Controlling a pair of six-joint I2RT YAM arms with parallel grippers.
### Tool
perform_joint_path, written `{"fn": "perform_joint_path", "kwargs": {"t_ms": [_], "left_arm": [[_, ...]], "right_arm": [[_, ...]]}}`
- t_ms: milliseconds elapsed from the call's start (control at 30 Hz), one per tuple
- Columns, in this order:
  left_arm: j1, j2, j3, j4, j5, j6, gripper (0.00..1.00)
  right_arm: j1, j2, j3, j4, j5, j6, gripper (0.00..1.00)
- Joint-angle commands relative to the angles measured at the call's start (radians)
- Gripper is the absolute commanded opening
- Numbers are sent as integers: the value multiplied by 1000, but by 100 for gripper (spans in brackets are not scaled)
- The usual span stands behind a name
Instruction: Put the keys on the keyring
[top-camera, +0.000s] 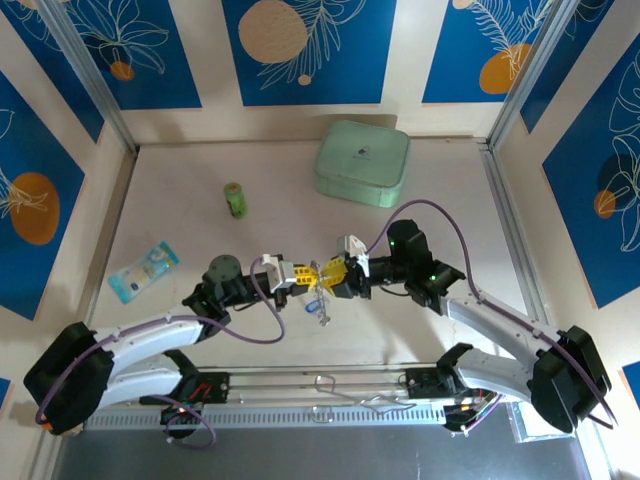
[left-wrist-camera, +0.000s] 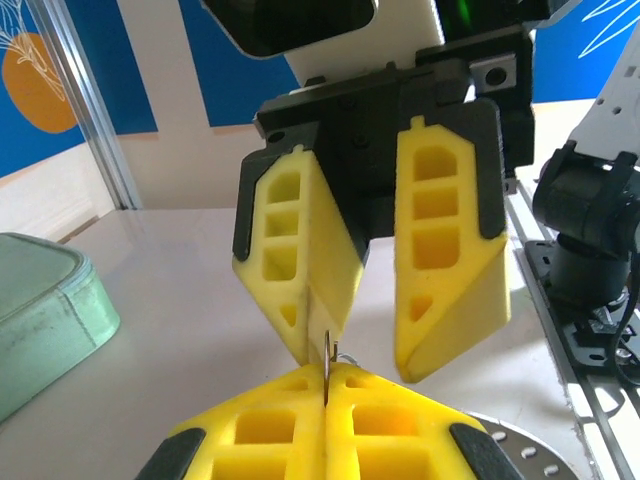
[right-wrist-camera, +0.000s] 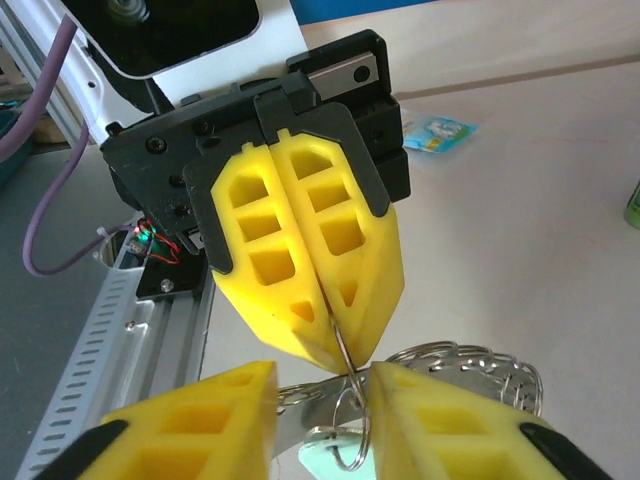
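At the spot where my two arms meet tip to tip, the left gripper (right-wrist-camera: 343, 352) is clenched on a thin wire loop (left-wrist-camera: 327, 355). The right gripper (left-wrist-camera: 367, 368) stands with its jaws apart on either side of that loop, gripping nothing. Just beside the tips hangs the bumpy keyring (right-wrist-camera: 470, 362), with a pale piece that may be one of the keys (right-wrist-camera: 322, 464) dangling under the loop; farther out on the table (top-camera: 450, 220) I see a mint-green case (top-camera: 363, 162) beyond the right gripper and a green cylinder (top-camera: 235, 200) beyond the left.
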Motion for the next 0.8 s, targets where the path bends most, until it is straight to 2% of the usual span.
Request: {"fn": "perform_joint_path", "kwargs": {"t_ms": [0,100,200,300,400,467,500,667,767], "left_arm": [[-8,1,3,76,39,-21,0],[-8,-2,1,74,39,-18,0],[-8,-2,1,77,38,-20,0],[-8,-2,-1,80,35,-20,0],[-9,-10,2,51,-15,-19,1],[-8,-25,14,-39,-57,12,22],[-8,-33,30,-114,-64,43,25],[-16,-8,150,-468,-84,161,24],[-22,9,173,-502,-70,179,18]], "right_arm": [[7,10,-1,30,14,-15,23],[7,10,3,29,9,-18,14],[7,13,4,15,4,-24,11],[7,13,10,2,-1,-30,0],[7,4,36,-50,2,-48,0],[10,-2,71,-123,23,-86,0],[16,-2,96,-183,41,-120,0],[57,28,223,-455,124,-285,0],[88,53,273,-544,172,-334,0]]}}
